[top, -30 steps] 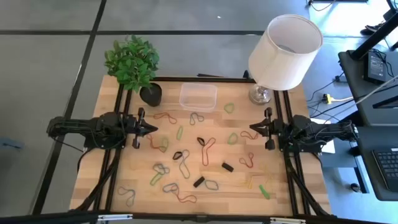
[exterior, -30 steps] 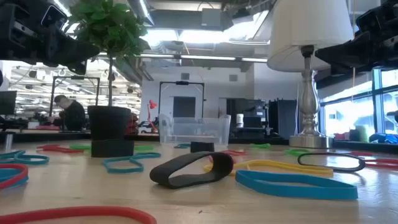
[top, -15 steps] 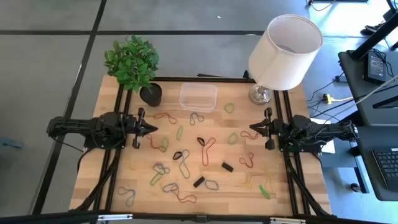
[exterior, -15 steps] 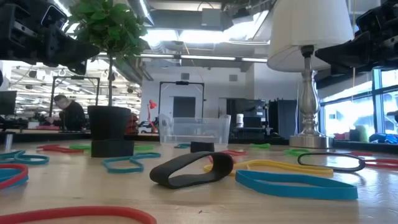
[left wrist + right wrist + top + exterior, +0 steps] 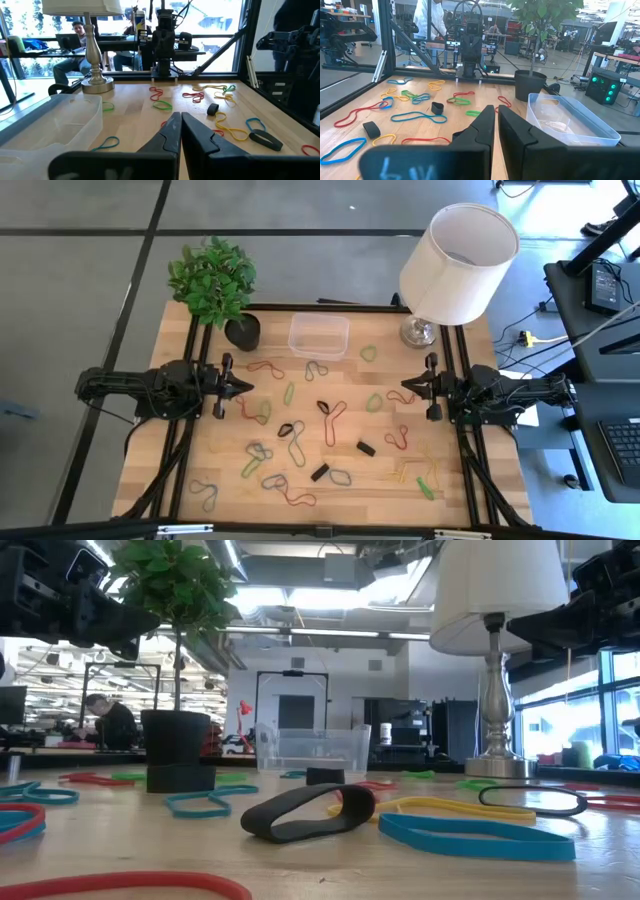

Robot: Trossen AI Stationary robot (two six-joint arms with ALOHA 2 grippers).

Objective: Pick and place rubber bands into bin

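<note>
Both dark grippers, left (image 5: 246, 387) and right (image 5: 405, 388), hover closed and empty over the pale wooden table (image 5: 450, 480) strewn with coloured rubber bands (image 5: 332, 415). The wrist views show people seated beyond.

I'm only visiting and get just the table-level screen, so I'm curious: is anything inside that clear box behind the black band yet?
Observer: No. Seen from above, the bin looks empty. The rubber bands all lie scattered across the table.
Operator: And the robot's hands? I only see dark shapes at the top corners.
Observer: The left gripper and the right gripper hang at opposite sides of the table, pointing at each other. Both are shut and hold nothing.
</note>
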